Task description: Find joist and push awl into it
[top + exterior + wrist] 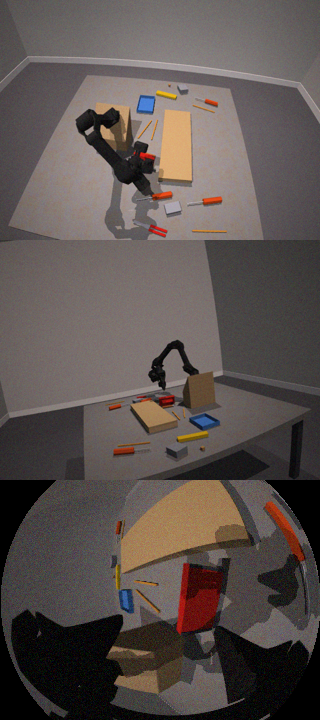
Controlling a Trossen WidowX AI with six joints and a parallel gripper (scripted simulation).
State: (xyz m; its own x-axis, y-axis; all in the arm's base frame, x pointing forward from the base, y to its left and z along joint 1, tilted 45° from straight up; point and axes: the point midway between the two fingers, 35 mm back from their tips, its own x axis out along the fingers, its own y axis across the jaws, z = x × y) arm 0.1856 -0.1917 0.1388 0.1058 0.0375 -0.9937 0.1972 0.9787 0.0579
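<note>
The red stud finder [146, 155] [166, 400] [200, 600] lies on the table at the near left edge of the tan floor panel [177, 144] [152, 418] [180, 520]. My gripper [146, 189] [162, 386] is open and empty; it hangs well above the table, a little past the stud finder. The blue tray [137, 104] [206, 426] [126, 600] stands empty beyond the panel's far end. Three orange-handled pointed tools lie about: one [161, 195] under my gripper, one [211, 200] to its right, one [210, 102] far right. I cannot tell which is the awl.
A tan wedge box [116, 129] [200, 389] holds the arm's base. Also on the table: a yellow bar [166, 94] [192, 436], two grey blocks [182, 87] [172, 207], red-handled pliers [158, 229], and several orange pencils, two of them [144, 129] [154, 129] between the wedge box and the panel.
</note>
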